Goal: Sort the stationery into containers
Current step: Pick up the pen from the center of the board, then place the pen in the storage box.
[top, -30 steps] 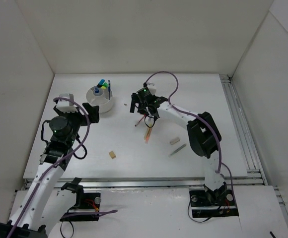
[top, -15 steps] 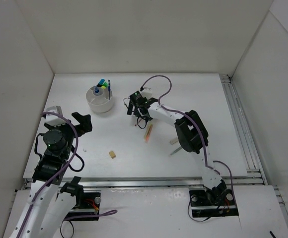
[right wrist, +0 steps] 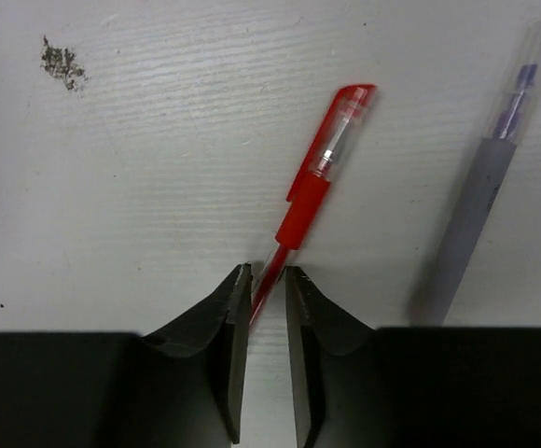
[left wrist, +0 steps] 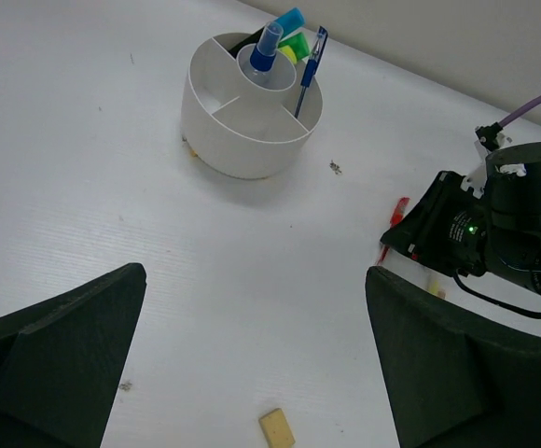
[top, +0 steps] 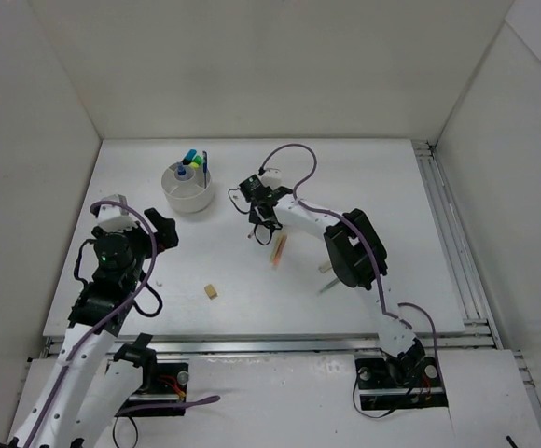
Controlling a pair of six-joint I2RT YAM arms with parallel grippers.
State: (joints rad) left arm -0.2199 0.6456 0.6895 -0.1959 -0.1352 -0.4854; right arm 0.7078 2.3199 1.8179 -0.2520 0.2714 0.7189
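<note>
My right gripper [right wrist: 269, 271] is down on the table with its jaws closed narrowly on the thin end of a red pen [right wrist: 312, 191], which lies flat. From above, that gripper [top: 259, 217] sits right of the white divided bowl [top: 173, 196], the red pen [top: 256, 232] poking out below it. The bowl [left wrist: 242, 140] holds a blue pen [left wrist: 310, 70], a white-blue tube [left wrist: 263, 58] and highlighters [left wrist: 294, 33]. My left gripper [left wrist: 255, 273] hangs wide open and empty, short of the bowl; from above, the left gripper [top: 163, 229] is at the left.
A grey pen with a clear end [right wrist: 476, 201] lies right beside the red one. A cream stick [top: 278, 249], a beige eraser [top: 327, 265] and another grey pen [top: 334, 282] lie mid-table. A second eraser [top: 212, 291] lies nearer the front, below my left fingers [left wrist: 277, 428].
The right gripper's jaws have closed from wide open onto the red pen, having moved down to the table. The left arm has drawn back from beside the bowl toward the near left.
</note>
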